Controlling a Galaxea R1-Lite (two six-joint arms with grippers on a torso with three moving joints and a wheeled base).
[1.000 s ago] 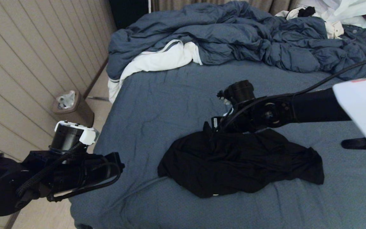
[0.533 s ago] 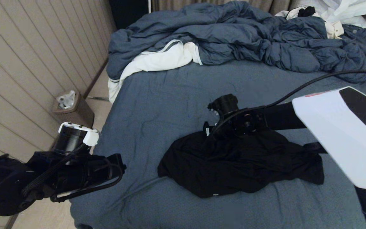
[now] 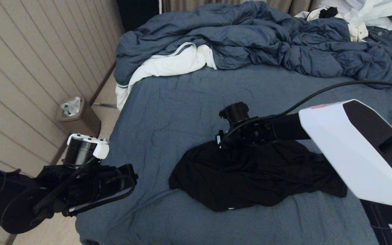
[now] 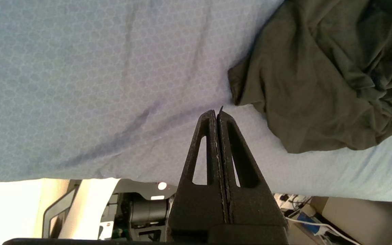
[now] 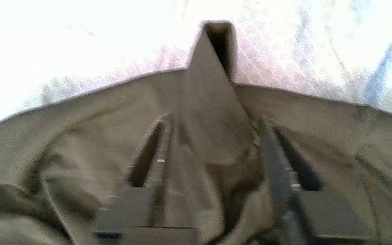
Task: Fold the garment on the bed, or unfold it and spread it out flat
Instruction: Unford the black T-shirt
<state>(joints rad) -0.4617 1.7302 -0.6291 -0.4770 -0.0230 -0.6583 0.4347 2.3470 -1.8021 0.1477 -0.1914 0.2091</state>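
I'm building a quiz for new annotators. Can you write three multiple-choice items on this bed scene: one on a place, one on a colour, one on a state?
1. Where does the garment lie?
A. on the bed's sheet
B. on the floor
C. in the bin

2. What colour is the cloth tucked under the duvet?
A. red
B. white
C. green

3. How is the left end effector?
A. wide open
B. holding the garment
C. shut, holding nothing

Answers:
1 A: the black heap rests on the bed.
2 B: it shows white against the blue-grey duvet.
3 C: in the left wrist view its fingers press together over bare sheet, apart from the garment.
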